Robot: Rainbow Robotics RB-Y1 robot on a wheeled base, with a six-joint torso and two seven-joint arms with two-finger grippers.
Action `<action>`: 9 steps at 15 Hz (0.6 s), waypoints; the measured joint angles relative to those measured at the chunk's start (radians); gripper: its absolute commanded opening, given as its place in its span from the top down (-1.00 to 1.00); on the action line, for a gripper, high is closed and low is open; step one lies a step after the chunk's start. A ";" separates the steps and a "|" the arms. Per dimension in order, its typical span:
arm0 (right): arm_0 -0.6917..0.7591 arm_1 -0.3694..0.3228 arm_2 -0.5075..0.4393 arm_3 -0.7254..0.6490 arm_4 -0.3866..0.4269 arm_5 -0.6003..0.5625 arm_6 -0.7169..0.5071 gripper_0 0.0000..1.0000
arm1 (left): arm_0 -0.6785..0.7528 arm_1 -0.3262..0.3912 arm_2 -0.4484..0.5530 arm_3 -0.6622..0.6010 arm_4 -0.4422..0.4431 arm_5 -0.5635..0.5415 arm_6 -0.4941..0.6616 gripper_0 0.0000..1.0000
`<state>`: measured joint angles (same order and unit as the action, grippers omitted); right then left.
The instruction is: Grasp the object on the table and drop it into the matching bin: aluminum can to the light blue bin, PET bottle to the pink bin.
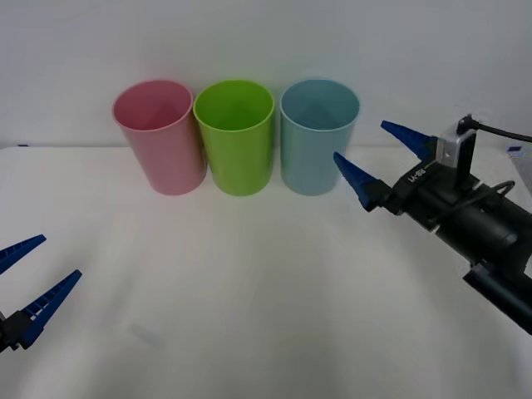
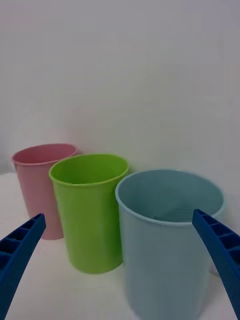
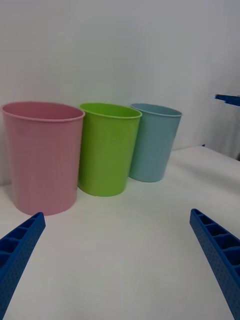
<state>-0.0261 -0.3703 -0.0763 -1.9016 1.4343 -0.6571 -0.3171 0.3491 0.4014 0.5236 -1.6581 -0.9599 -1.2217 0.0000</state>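
Right tool (image 1: 381,156): fingers spread, empty, raised just beside the light blue bin (image 1: 318,137), on its side away from the green one.
Left tool (image 1: 32,268): fingers spread, empty, high over the tabletop (image 1: 249,283), well apart from the light blue bin.
Bins: pink bin (image 1: 160,137), lime green bin (image 1: 235,135), light blue in one row.
Can: not located.
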 measured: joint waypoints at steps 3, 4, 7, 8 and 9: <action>0.101 -0.010 -0.077 -0.042 -0.044 -0.136 0.034 -1.00 | 0.000 0.000 0.000 0.000 0.000 0.000 0.000 -1.00; 0.133 -0.012 -0.105 -0.051 -0.058 -0.177 0.047 -1.00 | 0.000 0.000 0.000 0.000 0.000 0.000 0.000 -1.00; 0.221 -0.020 -0.175 -0.060 -0.106 -0.264 0.158 -1.00 | 0.000 0.000 0.000 0.000 0.000 0.000 0.000 -1.00; 0.244 -0.024 -0.191 -0.061 -0.119 -0.282 0.187 -1.00 | 0.000 0.000 0.000 0.000 0.000 0.000 0.000 -1.00; 0.268 -0.026 -0.209 -0.061 -0.131 -0.301 0.210 -1.00 | 0.000 0.000 0.000 0.000 0.000 0.000 0.000 -1.00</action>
<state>0.2424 -0.3967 -0.2851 -1.9622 1.3032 -0.9583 -0.1069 0.3491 0.4014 0.5236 -1.6580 -0.9599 -1.2217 0.0000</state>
